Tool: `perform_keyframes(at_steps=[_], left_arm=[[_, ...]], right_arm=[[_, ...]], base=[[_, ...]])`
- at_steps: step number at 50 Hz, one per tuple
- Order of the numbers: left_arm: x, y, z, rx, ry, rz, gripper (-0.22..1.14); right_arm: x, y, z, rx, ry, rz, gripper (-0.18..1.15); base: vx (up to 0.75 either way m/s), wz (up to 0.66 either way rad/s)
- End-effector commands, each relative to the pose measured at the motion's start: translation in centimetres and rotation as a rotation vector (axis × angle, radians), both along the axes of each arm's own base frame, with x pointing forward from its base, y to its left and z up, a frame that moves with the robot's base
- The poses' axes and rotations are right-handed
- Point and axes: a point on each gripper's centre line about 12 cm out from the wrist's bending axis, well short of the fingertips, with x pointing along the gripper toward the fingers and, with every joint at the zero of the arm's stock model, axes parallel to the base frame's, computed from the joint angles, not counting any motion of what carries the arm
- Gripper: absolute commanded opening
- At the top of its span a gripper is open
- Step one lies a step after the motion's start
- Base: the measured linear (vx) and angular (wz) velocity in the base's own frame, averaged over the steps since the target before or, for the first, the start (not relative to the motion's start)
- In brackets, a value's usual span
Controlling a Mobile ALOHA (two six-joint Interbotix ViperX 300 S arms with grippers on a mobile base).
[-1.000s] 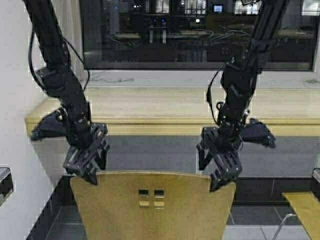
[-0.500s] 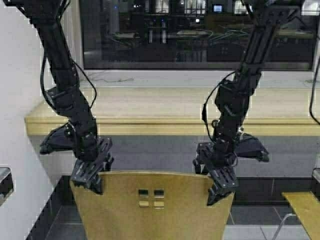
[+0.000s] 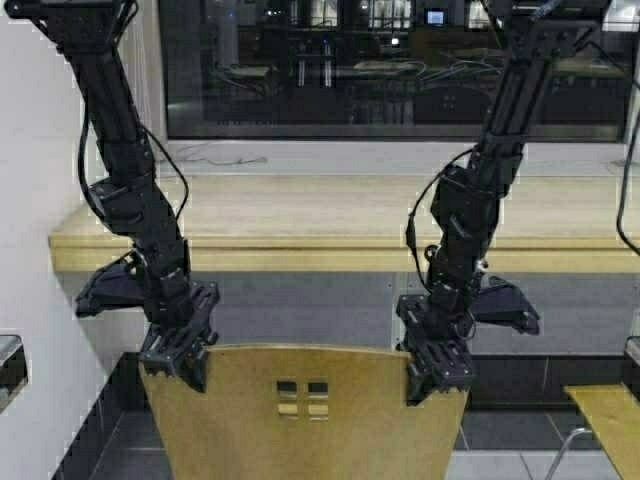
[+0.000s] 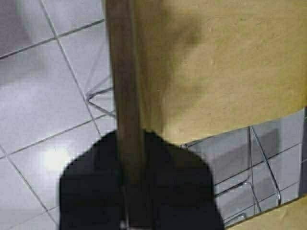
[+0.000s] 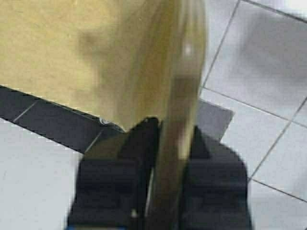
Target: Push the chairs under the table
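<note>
A tan plywood chair (image 3: 310,420) with small square cutouts stands at the bottom of the high view, its back facing me. Ahead of it runs the long pale wood table (image 3: 330,215). My left gripper (image 3: 180,362) grips the back's top left corner; my right gripper (image 3: 432,378) grips the top right corner. In the left wrist view the chair's edge (image 4: 125,96) runs between the black fingers of the left gripper (image 4: 132,191). The right wrist view shows the chair's edge (image 5: 184,72) clamped the same way in the right gripper (image 5: 170,187).
A white wall (image 3: 30,300) closes the left side next to the table's end. A dark window (image 3: 380,70) runs behind the table. Part of another tan chair (image 3: 610,415) shows at the lower right. Grey tiled floor (image 4: 33,96) lies below.
Both grippers have come down from just above the chair back and closed on its top corners. The right gripper also shifted slightly left. The chair sits about where it was.
</note>
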Motion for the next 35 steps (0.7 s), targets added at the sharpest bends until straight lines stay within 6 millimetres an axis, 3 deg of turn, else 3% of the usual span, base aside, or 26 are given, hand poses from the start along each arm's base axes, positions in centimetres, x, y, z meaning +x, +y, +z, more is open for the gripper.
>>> perform_keyframes(at_steps=[1,35], left_arm=[[1.6,-0.4,1.4,-0.007,-0.049,-0.018,0.21],[2.0,-0.4,1.5,-0.007,-0.058,-0.02,0.21]], right_arm=[[1.1,0.7,1.3,0.002,-0.041,0.052,0.04],[0.9,0.4,-0.5,-0.009,-0.022,0.055,0.04]], base=[[0.03,-0.01],[0.15,0.01]])
